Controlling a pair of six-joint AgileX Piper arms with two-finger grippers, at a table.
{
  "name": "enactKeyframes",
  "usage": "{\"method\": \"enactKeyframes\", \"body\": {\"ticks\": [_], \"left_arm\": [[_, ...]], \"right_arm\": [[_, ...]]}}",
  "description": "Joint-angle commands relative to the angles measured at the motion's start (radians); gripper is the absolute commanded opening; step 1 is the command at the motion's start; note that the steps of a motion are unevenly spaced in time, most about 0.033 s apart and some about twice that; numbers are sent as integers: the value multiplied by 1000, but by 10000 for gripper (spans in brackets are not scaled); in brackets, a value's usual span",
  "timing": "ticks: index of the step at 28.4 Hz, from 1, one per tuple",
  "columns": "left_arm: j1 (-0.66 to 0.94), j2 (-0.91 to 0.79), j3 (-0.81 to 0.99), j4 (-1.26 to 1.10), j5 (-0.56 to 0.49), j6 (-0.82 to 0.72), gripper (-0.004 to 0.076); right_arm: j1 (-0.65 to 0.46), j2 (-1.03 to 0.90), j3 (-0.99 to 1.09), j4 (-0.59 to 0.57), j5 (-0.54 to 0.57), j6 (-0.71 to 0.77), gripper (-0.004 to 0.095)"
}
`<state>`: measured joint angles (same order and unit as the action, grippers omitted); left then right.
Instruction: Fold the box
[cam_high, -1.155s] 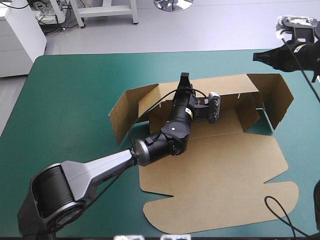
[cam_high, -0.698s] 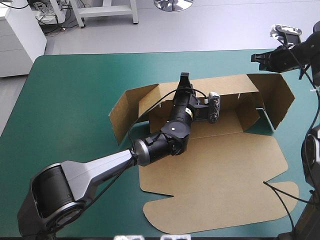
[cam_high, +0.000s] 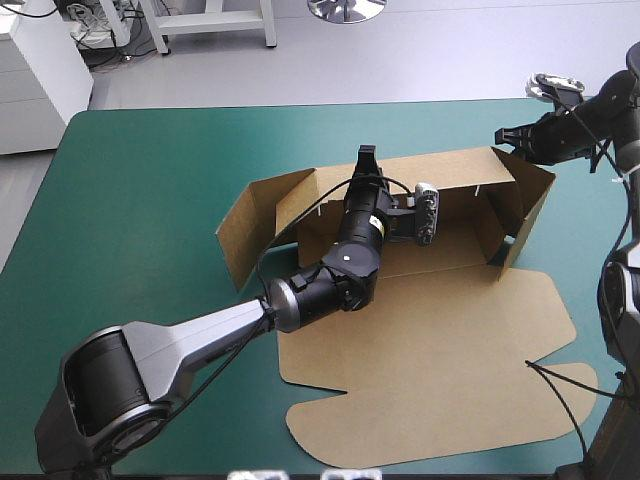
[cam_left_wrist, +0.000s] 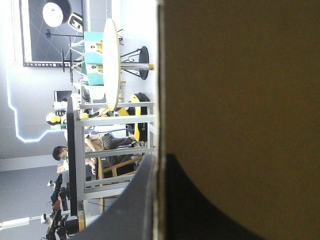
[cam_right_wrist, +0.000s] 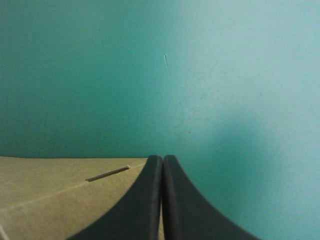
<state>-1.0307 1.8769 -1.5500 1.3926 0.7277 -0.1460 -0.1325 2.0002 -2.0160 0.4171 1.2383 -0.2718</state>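
— Left claw (cam_high: 367, 152), what is it holding?
— The box (cam_high: 465, 245). It pinches the top edge of the back wall (cam_high: 460, 175), with one black finger on each side of the brown board (its own camera shows the board going right in between them).
— And the right claw (cam_high: 503, 134)?
— Its two fingers (cam_right_wrist: 145, 200) are pressed together into one point. The tip sits at the top corner of the right flap (cam_high: 525, 205) and seems to touch it.
— Where is the box?
— In the middle of the teal-green tabletop (cam_high: 150, 180). The back wall stands up. The right flap stands up too and leans inward. The left flap (cam_high: 240, 225) stands up and swings outward. The big lid (cam_high: 430, 340) lies flat, pointing to the near edge.
— What does the right claw's camera see?
— Brown board beside and under the fingers, with a thin slit (cam_right_wrist: 107, 173) cut in it. Ahead of the claw is only teal-green cover.
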Motion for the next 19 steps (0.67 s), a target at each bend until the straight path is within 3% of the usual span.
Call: {"method": "enactKeyframes", "body": {"ticks": [1, 4, 13, 19], "left_arm": [[-4, -59, -27, 53, 17, -11, -10], [-4, -59, -27, 53, 11, -11, -10], [-4, -59, -27, 41, 45, -11, -10], [-4, -57, -27, 41, 11, 1, -10]], "right_arm": [[-7, -101, 7, 38, 15, -30, -19], [-7, -137, 64, 43, 15, -73, -19], [-92, -272, 349, 357, -43, -317, -19], [-143, -348, 539, 477, -114, -508, -19]]}}
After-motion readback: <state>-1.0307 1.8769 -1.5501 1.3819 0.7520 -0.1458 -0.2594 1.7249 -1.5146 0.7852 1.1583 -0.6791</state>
